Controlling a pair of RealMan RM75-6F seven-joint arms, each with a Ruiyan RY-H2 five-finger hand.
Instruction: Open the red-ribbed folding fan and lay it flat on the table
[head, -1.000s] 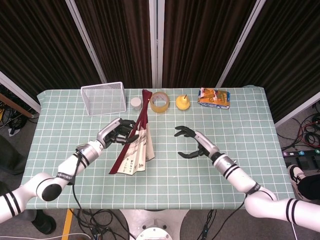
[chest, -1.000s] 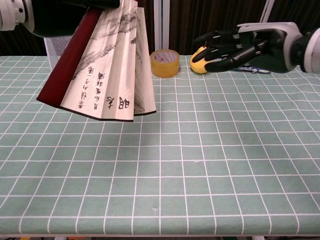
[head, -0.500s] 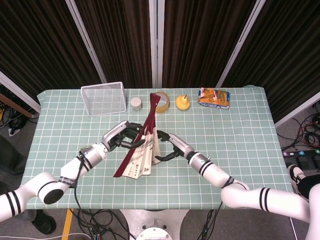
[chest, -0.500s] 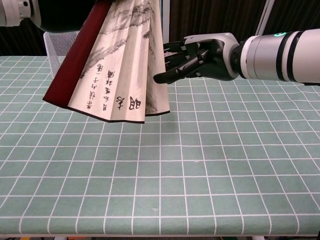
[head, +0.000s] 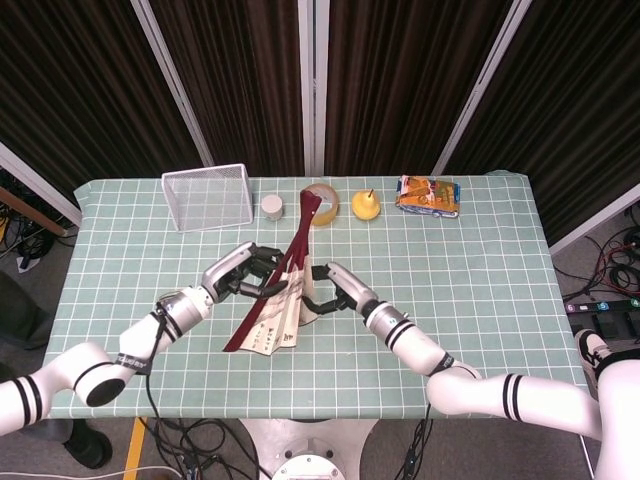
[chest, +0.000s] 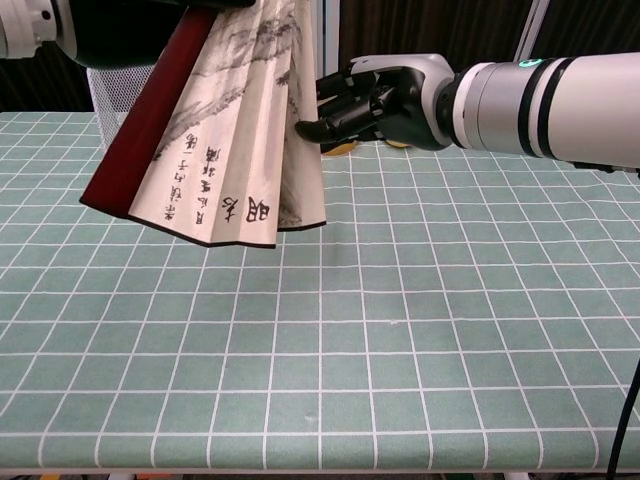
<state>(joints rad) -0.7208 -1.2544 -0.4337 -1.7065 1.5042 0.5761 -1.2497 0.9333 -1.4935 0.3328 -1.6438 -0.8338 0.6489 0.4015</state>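
— What can't you make out from here?

— The left hand (head: 243, 274) is cut off at the top of the chest view, and its fingers are half buried behind the ribs from above. It grips the partly opened paper folding fan with dark red ribs (head: 277, 300) around the middle of its length. The roll of yellowish tape (head: 322, 203) is partly hidden behind the fan's upper tip, and from the chest view the right hand (chest: 385, 100) covers nearly all of it. Whether the right hand's fingertips actually pinch the fan's right edge, I cannot tell; they sit right against it, curled towards the paper.

— And where is the fan?

— Held up off the green checked tablecloth (head: 480, 300), left of centre, tilted, with its inked paper leaf spread towards the near side.

— Changed from half a second back?

— The right hand has closed in: then there was a gap between it and the fan's edge, now none. The fan is much as it was.

— The count along the far edge?

— One white wire basket (head: 208, 197), one small white jar (head: 271, 207), the one tape roll, one yellow pear-shaped object (head: 366, 206), one orange snack packet (head: 429, 195). Two hands, one fan.
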